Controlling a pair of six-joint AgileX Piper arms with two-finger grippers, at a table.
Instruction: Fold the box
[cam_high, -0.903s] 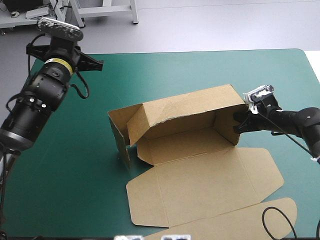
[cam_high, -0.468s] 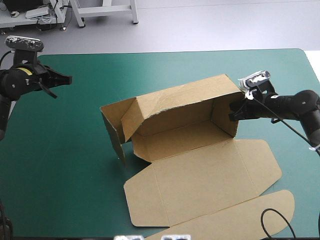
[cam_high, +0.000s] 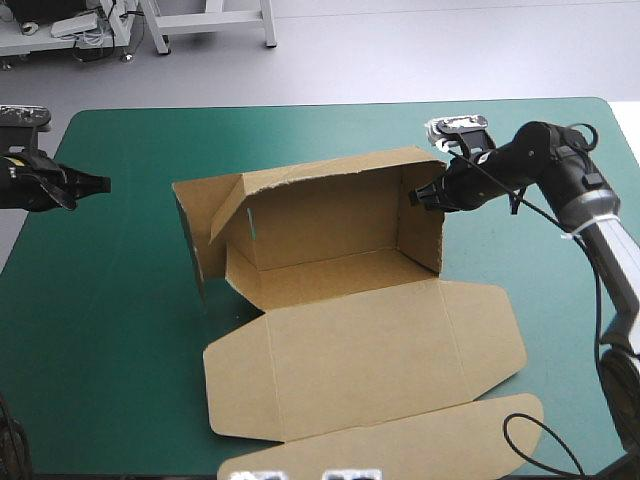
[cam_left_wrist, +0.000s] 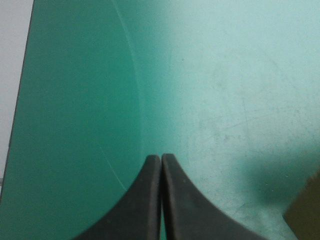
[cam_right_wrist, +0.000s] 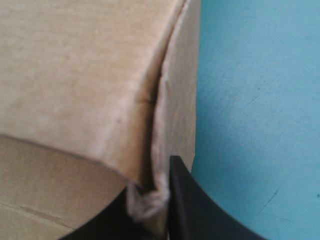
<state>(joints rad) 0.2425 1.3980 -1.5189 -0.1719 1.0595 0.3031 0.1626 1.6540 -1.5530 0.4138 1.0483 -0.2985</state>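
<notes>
The box (cam_high: 330, 215) is located at frame centre, walls raised, lid panel flat toward the lower edge; it is displaced leftward compared with the earlier frame. Its right end wall is pinched by the right gripper (cam_high: 425, 197). The left gripper (cam_high: 98, 184), pressed together, is withdrawn to the left edge, above the teal-green cover (cam_high: 120, 330).

I see the brown box (cam_high: 330, 215) half-formed near the middle of the table (cam_high: 110, 330): back and right walls upright, left-end flaps splayed open, lid flat toward the near edge, its rounded flap reaching that edge.
</notes>
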